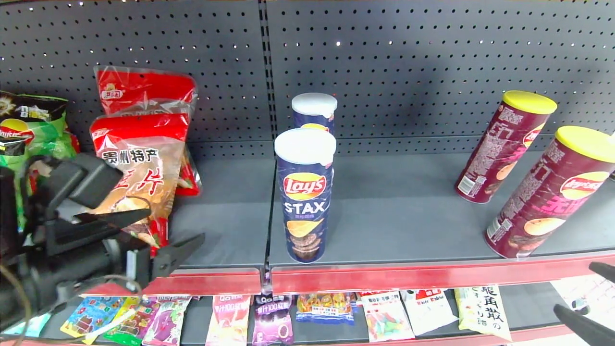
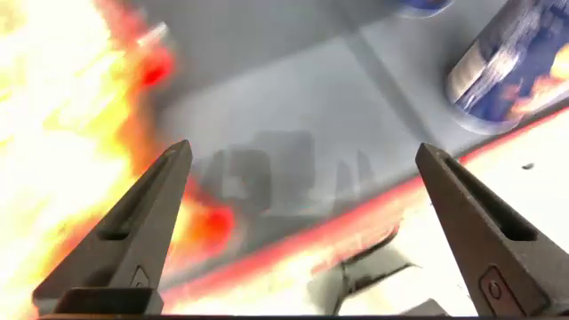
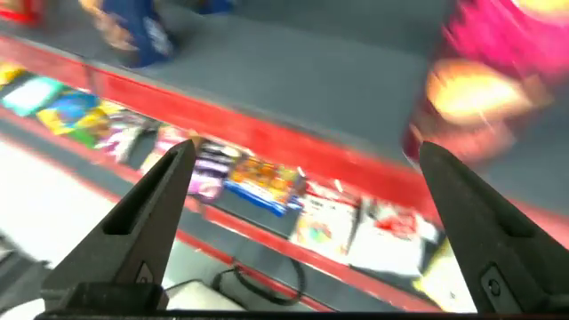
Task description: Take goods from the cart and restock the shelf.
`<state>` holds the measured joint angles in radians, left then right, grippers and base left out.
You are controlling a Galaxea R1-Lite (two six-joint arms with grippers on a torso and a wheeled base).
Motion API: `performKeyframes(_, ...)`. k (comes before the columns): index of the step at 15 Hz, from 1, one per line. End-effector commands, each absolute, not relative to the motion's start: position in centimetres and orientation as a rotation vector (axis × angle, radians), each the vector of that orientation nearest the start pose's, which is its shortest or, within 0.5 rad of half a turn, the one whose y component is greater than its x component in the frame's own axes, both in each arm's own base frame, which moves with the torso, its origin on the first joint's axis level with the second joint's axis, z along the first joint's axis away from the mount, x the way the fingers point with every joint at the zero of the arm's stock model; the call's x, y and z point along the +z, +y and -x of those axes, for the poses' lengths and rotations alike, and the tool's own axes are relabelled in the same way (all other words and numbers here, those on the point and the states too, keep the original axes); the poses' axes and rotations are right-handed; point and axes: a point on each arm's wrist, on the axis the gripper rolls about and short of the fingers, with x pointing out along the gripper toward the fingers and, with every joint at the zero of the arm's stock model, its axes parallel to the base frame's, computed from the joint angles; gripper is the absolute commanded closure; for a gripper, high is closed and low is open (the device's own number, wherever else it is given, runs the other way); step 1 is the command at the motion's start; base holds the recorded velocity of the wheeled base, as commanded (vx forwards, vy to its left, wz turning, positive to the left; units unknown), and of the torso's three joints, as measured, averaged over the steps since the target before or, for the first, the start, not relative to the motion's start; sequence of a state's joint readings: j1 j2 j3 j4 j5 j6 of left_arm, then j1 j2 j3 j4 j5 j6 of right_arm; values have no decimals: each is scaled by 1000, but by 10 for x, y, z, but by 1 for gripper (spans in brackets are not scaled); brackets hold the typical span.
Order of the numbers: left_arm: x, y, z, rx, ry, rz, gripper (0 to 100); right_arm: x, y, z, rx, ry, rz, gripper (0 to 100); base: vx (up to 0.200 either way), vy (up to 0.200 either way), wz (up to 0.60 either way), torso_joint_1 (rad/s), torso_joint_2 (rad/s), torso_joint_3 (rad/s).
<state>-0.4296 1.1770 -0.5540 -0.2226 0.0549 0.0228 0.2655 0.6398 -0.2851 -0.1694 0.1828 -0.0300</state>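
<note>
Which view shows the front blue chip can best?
Head view: the front blue chip can stands upright on the shelf, whole from lid to base. The left wrist view catches a blurred part of it; the right wrist view, its blurred lower part.

The upper shelf [image 1: 384, 216] carries two blue cans with white lids: the front blue can [image 1: 304, 202] and the rear blue can [image 1: 314, 113]. There are also two maroon cans with yellow lids, the nearer maroon can [image 1: 547, 197] and the farther maroon can [image 1: 499, 149]. Two red bags are counted, the front red bag [image 1: 144, 163] and the back red bag [image 1: 139, 89], along with two green bags [image 1: 33, 129]. On the lower shelf [image 1: 528, 302] lies one row of small packets [image 1: 384, 315]; at least nine can be told apart.
</note>
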Motion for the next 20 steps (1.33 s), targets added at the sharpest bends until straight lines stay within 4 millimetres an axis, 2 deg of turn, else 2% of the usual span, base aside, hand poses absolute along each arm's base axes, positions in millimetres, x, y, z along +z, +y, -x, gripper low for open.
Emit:
performKeyframes(1, 211, -33, -88, -254, 310, -66, 0, 144, 8, -19, 382, 116, 34, 0, 0, 0, 0, 0, 0, 0)
performKeyframes(3, 201, -22, -64, -242, 317, -66, 0, 132, 5, -6, 365, 124, 36, 0, 0, 0, 0, 0, 0, 0)
performKeyframes(4, 186, -12, -41, -225, 330, -66, 0, 123, 2, 6, 365, 136, 37, 0, 0, 0, 0, 0, 0, 0)
performKeyframes(6, 164, 0, -10, -151, 350, -54, 0, 108, -1, 22, 339, 139, 38, 0, 0, 0, 0, 0, 0, 0)
performKeyframes(9, 132, 8, 23, -62, 387, -32, 0, 99, -5, 27, 153, 161, 52, 0, 0, 0, 0, 0, 0, 0)
performKeyframes(11, 118, 7, 33, 34, 404, 11, 0, 92, -7, 25, 46, 190, 65, 0, 0, 0, 0, 0, 0, 0)
performKeyframes(13, 101, 3, 39, 147, 372, 42, 0, 91, -8, 25, 23, 194, 62, 0, 0, 0, 0, 0, 0, 0)
performKeyframes(16, 96, 1, 50, 99, 265, 57, 0, 90, -8, 25, 22, 197, 42, 0, 0, 0, 0, 0, 0, 0)
performKeyframes(17, 94, 0, 52, -4, 247, 78, 0, 89, -7, 25, 57, 196, 22, 0, 0, 0, 0, 0, 0, 0)
performKeyframes(20, 93, -1, 47, -62, 208, 83, 0, 87, 0, 21, 328, 142, -1, 0, 0, 0, 0, 0, 0, 0)
